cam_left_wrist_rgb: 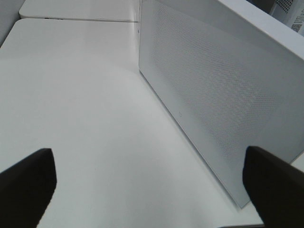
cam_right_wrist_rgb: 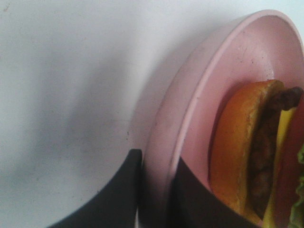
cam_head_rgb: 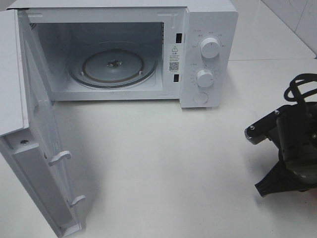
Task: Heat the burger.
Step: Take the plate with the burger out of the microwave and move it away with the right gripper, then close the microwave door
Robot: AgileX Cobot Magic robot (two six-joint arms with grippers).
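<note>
The burger [cam_right_wrist_rgb: 247, 156] sits on a pink plate [cam_right_wrist_rgb: 190, 123], seen only in the right wrist view; the high camera does not show it, since the right arm at that view's right edge covers that spot. The right gripper [cam_right_wrist_rgb: 154, 190] is pinched on the plate's rim, one finger outside and one inside the lip, so the burger lies just beside the inner finger, close but apparently not touching it.

I judge the step in hand to be letting go of the plate, with the burger still to go to the microwave [cam_head_rgb: 208, 54]. Its door [cam_head_rgb: 44, 163] stands wide open and the glass turntable [cam_head_rgb: 114, 67] inside is bare. The next move calls for opening the right gripper and coming off the rim, leaving the plate on the table [cam_head_rgb: 168, 168].

The left gripper [cam_left_wrist_rgb: 147, 190] hangs open over the table by the door's outer face, holding nothing.
</note>
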